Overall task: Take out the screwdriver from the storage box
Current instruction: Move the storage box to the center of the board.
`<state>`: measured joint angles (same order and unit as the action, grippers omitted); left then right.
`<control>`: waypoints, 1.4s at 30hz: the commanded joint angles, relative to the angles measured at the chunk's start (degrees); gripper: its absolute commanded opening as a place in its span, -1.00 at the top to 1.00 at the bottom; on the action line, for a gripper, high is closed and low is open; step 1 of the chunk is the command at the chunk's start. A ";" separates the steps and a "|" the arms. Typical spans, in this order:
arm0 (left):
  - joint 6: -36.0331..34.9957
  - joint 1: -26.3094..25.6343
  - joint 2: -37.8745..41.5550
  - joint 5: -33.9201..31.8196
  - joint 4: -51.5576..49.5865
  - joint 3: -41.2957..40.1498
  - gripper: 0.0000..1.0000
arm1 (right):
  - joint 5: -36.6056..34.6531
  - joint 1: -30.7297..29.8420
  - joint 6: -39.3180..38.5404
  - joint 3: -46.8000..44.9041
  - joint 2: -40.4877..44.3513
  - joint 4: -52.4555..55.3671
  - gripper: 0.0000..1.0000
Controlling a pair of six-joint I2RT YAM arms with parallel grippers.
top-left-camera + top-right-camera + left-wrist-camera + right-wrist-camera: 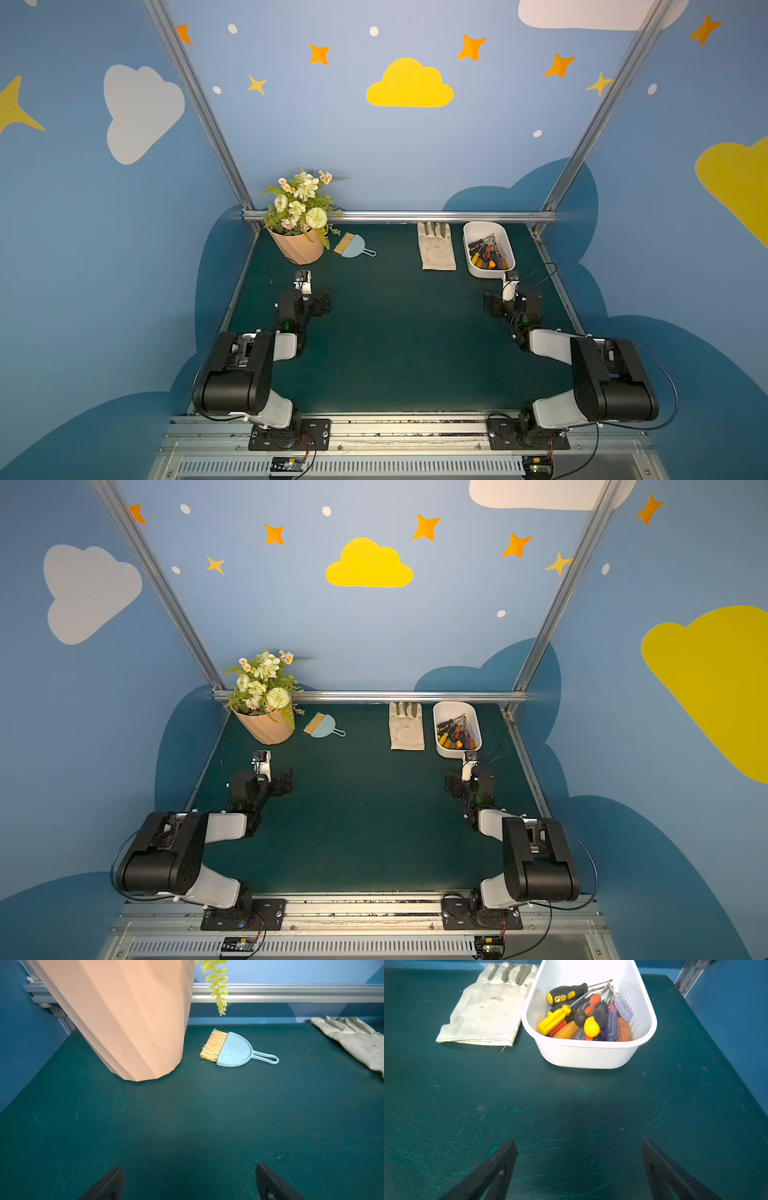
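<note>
storage box: white tub, stands at about 1 o'clock on the green table, near its far right corner in both top views.

screwdrivers: a mixed pile lies inside the tub, all within its walls. handles are yellow, orange, black, purple and clear. the metal shafts point toward the tub's far end.

glove: lies flat at the box's 9 o'clock, just beside it. contact cannot be told.

right gripper: jaws wide apart, nothing between them. it sits over bare table at the box's 6 o'clock, near but apart.

left gripper: jaws wide apart and empty, at 6 o'clock of the peach flower pot, which stands at 11 o'clock on the table.

brush: small and blue, lies at the pot's 3 o'clock with its bristles toward the pot.
</note>
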<state>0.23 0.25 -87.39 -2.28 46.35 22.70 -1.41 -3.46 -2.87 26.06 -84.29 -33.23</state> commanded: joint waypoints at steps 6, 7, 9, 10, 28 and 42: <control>-0.19 0.28 -0.67 0.53 -0.03 0.33 -0.99 | 0.09 0.07 -0.11 1.11 -0.37 -0.81 -0.96; -0.20 0.27 -0.68 0.53 -0.10 0.33 -0.99 | 0.18 0.04 -0.11 1.00 -0.34 -0.79 -0.96; -0.19 0.28 -0.72 0.53 -0.10 0.32 -0.99 | 0.18 0.11 -0.09 1.03 -0.32 -0.80 -0.96; -0.16 0.28 -0.71 0.53 -0.10 0.34 -0.99 | 0.18 0.05 -0.11 1.01 -0.32 -0.79 -0.96; 0.56 1.49 -0.69 2.93 -0.67 0.60 -0.96 | 0.88 0.47 0.15 1.03 -0.25 -0.75 -0.84; 1.65 -2.09 15.46 2.44 -23.55 11.46 -0.89 | 3.24 -0.02 0.84 10.90 8.30 21.74 -0.69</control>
<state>0.19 -1.45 -75.16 0.12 29.30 31.29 0.51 -3.20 -2.81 33.71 -78.59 -20.03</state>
